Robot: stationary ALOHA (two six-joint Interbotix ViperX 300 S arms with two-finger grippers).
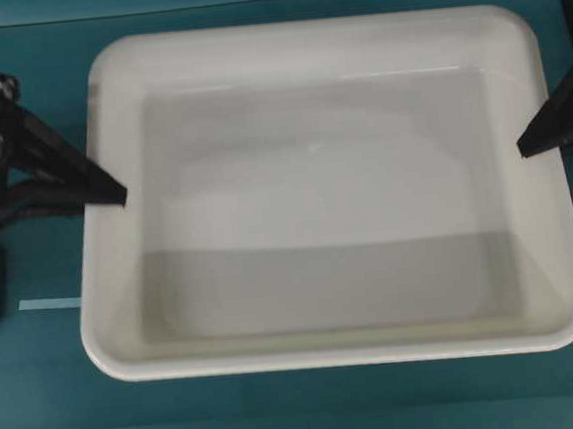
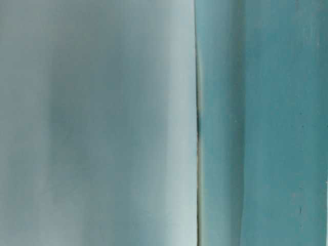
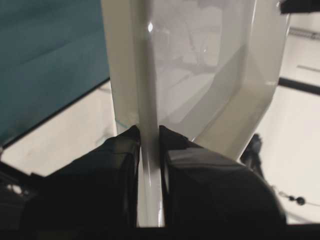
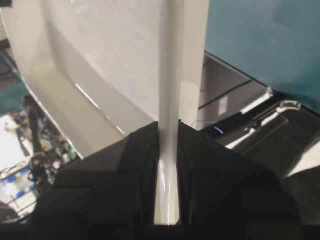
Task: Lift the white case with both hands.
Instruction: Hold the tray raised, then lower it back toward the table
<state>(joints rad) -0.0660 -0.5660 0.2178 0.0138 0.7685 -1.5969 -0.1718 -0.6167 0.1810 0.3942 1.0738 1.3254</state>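
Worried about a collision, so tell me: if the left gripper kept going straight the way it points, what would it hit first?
The left gripper, shut on the white case rim, points across the case. Past its wall the inside looks free; the next thing is probably the opposite wall, where the right gripper grips, though depth is unclear.

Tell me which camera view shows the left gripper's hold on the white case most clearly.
The left wrist view: the left gripper pinches the white case rim between both fingers. The overhead view shows only its tip at the case's left rim; the table-level and right wrist views don't show it.
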